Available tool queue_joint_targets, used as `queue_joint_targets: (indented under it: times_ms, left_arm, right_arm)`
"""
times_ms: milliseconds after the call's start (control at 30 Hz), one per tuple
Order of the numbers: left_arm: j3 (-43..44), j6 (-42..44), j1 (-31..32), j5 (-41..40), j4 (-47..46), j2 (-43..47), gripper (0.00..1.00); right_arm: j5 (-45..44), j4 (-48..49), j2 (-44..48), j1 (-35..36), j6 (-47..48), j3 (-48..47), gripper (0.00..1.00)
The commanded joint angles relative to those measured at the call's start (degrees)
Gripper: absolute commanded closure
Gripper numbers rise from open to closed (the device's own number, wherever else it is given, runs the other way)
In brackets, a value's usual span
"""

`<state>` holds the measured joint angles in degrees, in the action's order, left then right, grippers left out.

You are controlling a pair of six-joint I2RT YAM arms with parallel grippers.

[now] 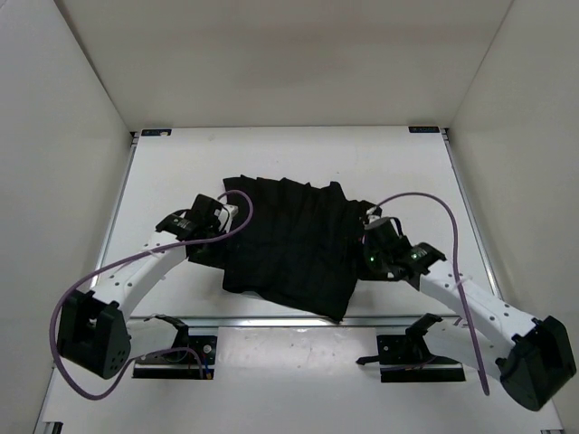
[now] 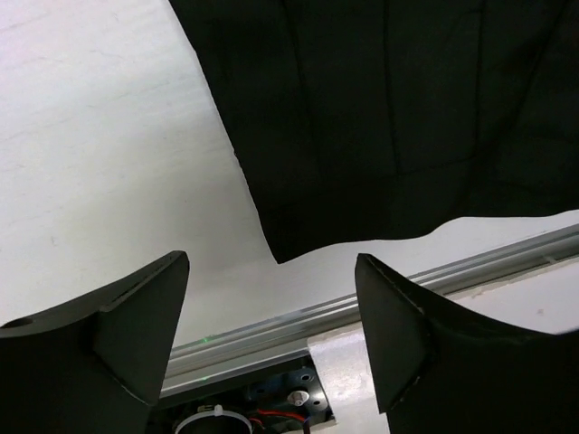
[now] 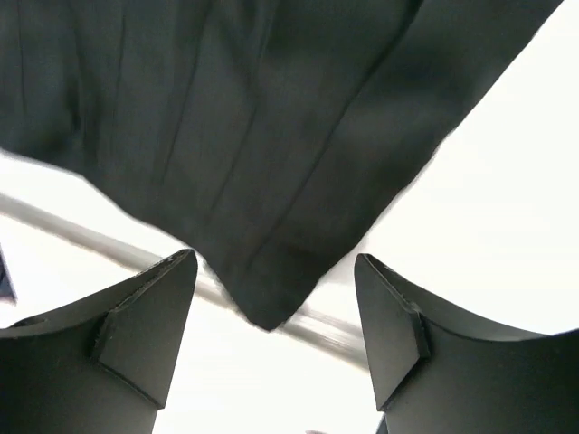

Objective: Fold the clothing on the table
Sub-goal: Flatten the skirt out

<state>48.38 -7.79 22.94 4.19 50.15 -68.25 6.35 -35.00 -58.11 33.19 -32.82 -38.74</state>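
Left gripper [image 2: 271, 289]: I see its two dark fingers [image 2: 136, 325] spread wide with nothing between them, hovering above the table [image 2: 99, 136]. Just ahead of the gap lies a near corner of the clothing [image 2: 380, 117], flat on the white surface, its lengthwise pleats running away from the camera. A metal rail [image 2: 470, 262] crosses the view just beside that corner. Right gripper [image 3: 276, 271]: the jaws likewise stand apart and hold nothing. Another pointed corner of the black garment sits between the fingertips and reaches the rail; this view is slightly blurred. From above, I find the garment spread near the middle of the table, nearer the front edge. The left gripper sits at its left edge, the right gripper at its right edge, and purple cables [image 1: 434, 203] loop over both arms.
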Motion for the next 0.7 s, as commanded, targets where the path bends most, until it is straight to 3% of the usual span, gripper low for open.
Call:
queue_joint_targets:
  times_ms: [0, 100, 167, 300, 400, 567, 667]
  left_arm:
    - [1.0, -2.0, 0.8, -0.7, -0.1, -0.2, 0.14]
    - [-0.2, -3.2, 1.0, 2.9, -0.8, -1.6, 0.08]
    - [-3.3, -4.5, 0.4, 8.5, -1.5, -2.6, 0.17]
    - [-6.1, -8.7, 2.8, 6.7, -1.2, -1.5, 0.17]
    - [-8.0, -11.6, 0.0, 13.7, -3.0, 0.4, 0.08]
    - [-12.9, -17.7, 0.0, 11.3, -8.2, 4.3, 0.04]
    - [-15.6, -20.9, -1.6, 10.3, -13.1, 5.7, 0.12]
  right_arm:
    - [3.6, 2.0, 5.4, 3.3, -8.7, 4.8, 0.33]
    - [5.2, 4.0, 8.0, 3.8, -10.5, 9.3, 0.34]
    - [6.2, 4.2, 9.2, 2.9, -10.3, 10.5, 0.34]
    - [6.1, 3.3, 10.3, 1.8, -9.2, 9.8, 0.34]
    - [7.9, 4.2, 11.1, 0.3, -8.6, 10.7, 0.33]
    - [8.9, 5.5, 12.0, -0.1, -8.0, 11.8, 0.33]
    - [10.0, 6.4, 12.5, -0.8, -7.7, 13.2, 0.33]
